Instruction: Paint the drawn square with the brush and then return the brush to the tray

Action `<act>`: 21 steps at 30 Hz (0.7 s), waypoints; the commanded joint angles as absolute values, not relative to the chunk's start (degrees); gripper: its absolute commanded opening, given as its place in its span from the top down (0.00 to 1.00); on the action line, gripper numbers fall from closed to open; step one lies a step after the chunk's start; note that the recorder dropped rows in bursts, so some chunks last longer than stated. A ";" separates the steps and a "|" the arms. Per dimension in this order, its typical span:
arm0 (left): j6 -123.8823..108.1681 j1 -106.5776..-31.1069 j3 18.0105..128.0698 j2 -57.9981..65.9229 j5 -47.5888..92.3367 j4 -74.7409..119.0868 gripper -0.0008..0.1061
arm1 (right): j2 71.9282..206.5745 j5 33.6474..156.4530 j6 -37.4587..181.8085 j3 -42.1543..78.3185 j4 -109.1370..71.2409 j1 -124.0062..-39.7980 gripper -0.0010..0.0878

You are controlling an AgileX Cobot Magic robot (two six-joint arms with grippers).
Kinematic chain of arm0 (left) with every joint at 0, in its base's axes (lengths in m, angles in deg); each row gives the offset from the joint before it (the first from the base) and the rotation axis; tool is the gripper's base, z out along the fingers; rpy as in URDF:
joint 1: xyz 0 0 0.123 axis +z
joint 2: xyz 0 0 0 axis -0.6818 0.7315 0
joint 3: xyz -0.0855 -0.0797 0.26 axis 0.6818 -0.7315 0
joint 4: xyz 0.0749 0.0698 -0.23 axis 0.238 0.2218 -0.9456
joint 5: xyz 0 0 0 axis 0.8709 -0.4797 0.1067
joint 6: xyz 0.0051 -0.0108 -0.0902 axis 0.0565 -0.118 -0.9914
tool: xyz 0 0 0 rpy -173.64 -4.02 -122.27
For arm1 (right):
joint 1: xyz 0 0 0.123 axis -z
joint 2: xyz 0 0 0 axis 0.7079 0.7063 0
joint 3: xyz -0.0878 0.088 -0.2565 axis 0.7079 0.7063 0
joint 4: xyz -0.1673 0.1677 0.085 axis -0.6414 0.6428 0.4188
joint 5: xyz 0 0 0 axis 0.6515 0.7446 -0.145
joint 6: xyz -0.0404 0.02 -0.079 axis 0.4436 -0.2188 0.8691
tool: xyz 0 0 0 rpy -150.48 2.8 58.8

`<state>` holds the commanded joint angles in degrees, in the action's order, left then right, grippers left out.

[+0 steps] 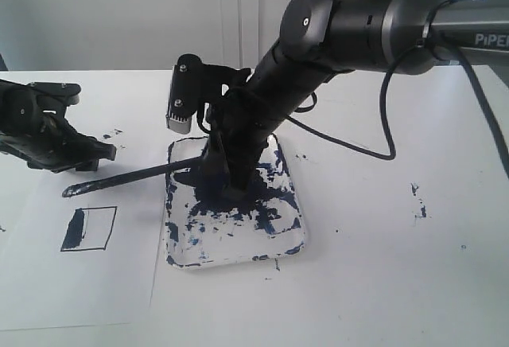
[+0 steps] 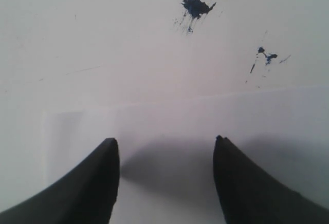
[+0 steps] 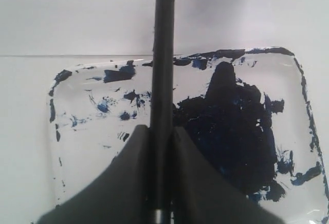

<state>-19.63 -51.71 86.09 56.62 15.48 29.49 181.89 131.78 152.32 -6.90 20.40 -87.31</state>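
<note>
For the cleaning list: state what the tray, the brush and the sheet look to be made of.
The tray: probably glossy white plastic or glazed ceramic; its rim shines and navy paint sits on top in smears.
The brush: smooth black handle, lacquered wood or plastic, cannot tell; faint sheen.
The sheet: matte white paper, thin flat edge, no glare.

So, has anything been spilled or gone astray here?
Yes: dark paint specks dot the bare table, right of the tray and near the left claw. The drawn square is painted only along one side.
</note>
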 joint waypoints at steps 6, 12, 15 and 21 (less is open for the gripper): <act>-19.63 -51.71 86.09 56.62 15.48 29.49 0.44 | 183.01 132.71 151.84 -6.90 18.39 -87.31 0.99; -19.63 -51.71 86.09 56.62 15.48 29.49 0.44 | 183.45 132.13 150.24 -6.90 16.33 -87.31 0.99; -19.63 -51.71 86.09 56.62 15.48 29.49 0.44 | 183.45 131.95 150.24 -6.90 16.19 -87.31 0.99; -19.63 -51.71 86.09 56.62 15.48 29.49 0.44 | 183.45 131.32 150.24 -6.90 16.19 -87.31 0.99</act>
